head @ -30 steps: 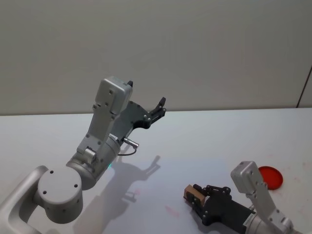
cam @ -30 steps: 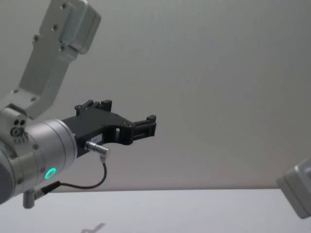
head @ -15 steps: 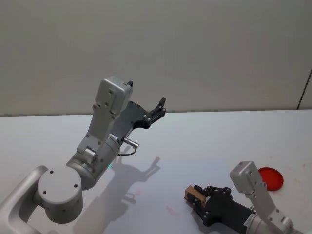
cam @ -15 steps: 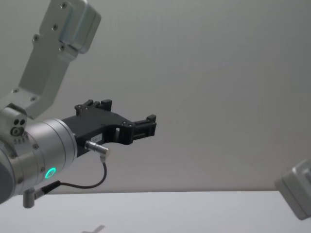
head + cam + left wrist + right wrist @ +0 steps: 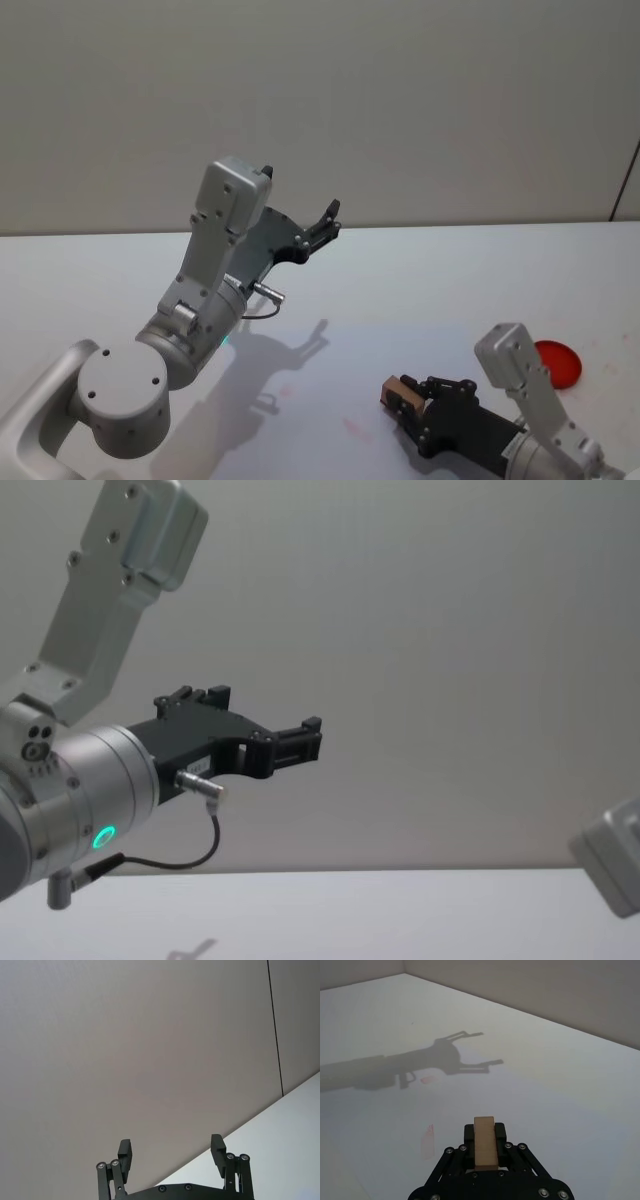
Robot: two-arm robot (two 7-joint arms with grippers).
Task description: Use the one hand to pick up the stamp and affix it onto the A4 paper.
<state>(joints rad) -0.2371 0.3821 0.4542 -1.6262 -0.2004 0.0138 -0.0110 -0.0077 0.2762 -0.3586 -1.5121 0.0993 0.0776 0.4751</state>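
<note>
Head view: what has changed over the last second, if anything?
The right gripper, shut on the wooden stamp, shifted only a touch, toward the robot's right; nothing was taken or released. The left gripper stayed raised, fingers open, and the red disc stayed put.

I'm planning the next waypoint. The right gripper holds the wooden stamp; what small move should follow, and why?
Probably ease the right gripper up to lift the light wooden block stamp off the white surface. The stamp is clamped in that gripper, near faint red marks. The left gripper is parked high, open.
</note>
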